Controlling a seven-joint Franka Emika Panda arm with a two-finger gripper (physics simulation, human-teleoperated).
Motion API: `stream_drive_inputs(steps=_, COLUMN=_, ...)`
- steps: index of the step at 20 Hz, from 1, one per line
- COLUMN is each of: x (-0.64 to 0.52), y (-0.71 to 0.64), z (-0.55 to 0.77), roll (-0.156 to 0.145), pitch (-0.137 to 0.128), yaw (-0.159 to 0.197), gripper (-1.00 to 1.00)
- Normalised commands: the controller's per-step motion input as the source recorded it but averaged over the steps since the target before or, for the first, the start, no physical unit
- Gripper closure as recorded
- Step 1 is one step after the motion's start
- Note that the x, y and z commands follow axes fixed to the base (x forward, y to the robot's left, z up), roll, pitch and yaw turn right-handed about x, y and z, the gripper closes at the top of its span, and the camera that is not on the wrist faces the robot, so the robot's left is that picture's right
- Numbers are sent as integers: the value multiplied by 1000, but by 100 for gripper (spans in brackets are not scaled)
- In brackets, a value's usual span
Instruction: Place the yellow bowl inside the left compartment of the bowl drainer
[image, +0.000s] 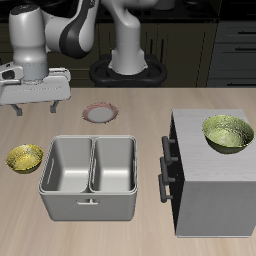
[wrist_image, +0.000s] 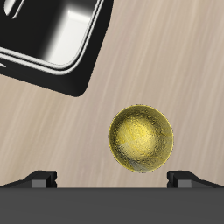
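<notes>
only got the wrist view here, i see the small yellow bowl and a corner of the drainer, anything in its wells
Observer: No. In the exterior view both wells of the bowl drainer hold nothing.
Operator: which well is nearer my bowl
Observer: The left compartment; the yellow bowl sits on the table just outside that end.
Operator: any lookalike bowl around
Observer: A larger yellow-green bowl sits on top of the grey cabinet, beyond the drainer's other end.
</notes>
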Motion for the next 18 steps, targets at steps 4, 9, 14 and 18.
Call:
stream_drive_inputs(steps=4, x=25, y=-16, z=-351, roll=0, pitch=32, yaw=30, gripper=-100)
stream_drive_inputs(steps=9, x=-1, y=44, z=-266, roll=11, pitch=20, yaw=0, gripper=-100)
stream_drive_inputs(steps=14, x=-14, y=82, z=-232, roll=33, pitch=18, yaw=19, gripper=-100)
stream_drive_inputs(steps=18, x=-36, y=40, z=-171, roll=31, pitch=5, yaw=52, gripper=-100)
